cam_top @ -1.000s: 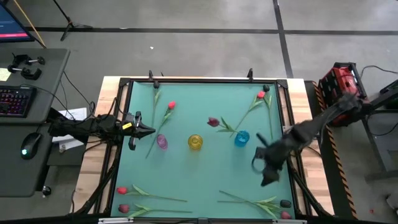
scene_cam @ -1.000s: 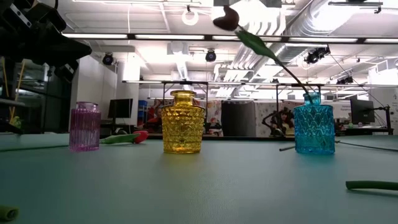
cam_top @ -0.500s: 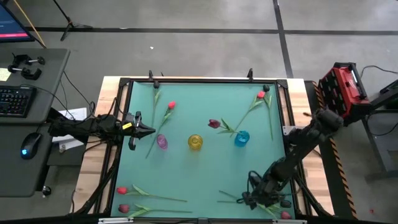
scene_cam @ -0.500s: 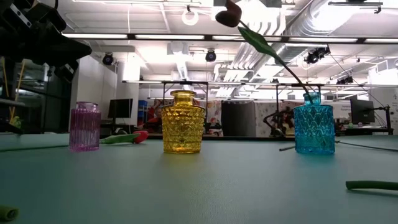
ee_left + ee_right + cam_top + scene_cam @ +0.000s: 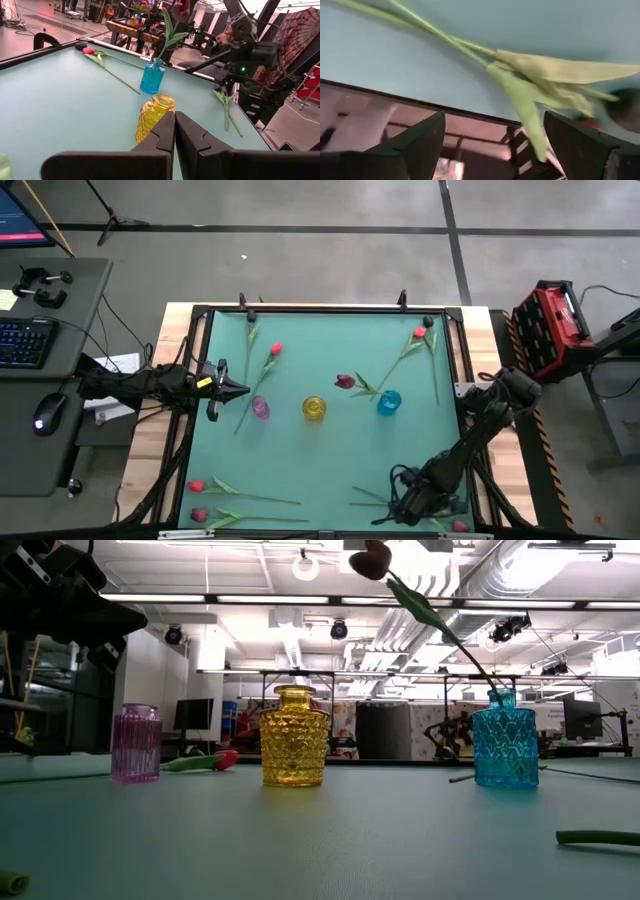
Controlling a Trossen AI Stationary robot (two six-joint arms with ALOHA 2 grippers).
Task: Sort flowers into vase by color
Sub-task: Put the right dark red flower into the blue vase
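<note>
Three small glass vases stand mid-table: purple, yellow and blue. The blue vase holds one dark maroon flower, whose stem leans toward the left. Other flowers lie flat on the mat: red ones at the far left and far right, and two at the near left. More flowers lie at the near right corner. My right gripper hangs open just above their green leaves, fingers on either side and touching nothing. My left gripper waits shut at the left edge.
A black frame borders the green mat. A red case sits off the table's right side. A desk with a keyboard stands to the left. A loose green stem lies near the low camera.
My right gripper has swung from beside the blue vase toward the table's near edge and sunk down over the flowers at the near right corner. It rolled about its wrist on the way and stayed open.
</note>
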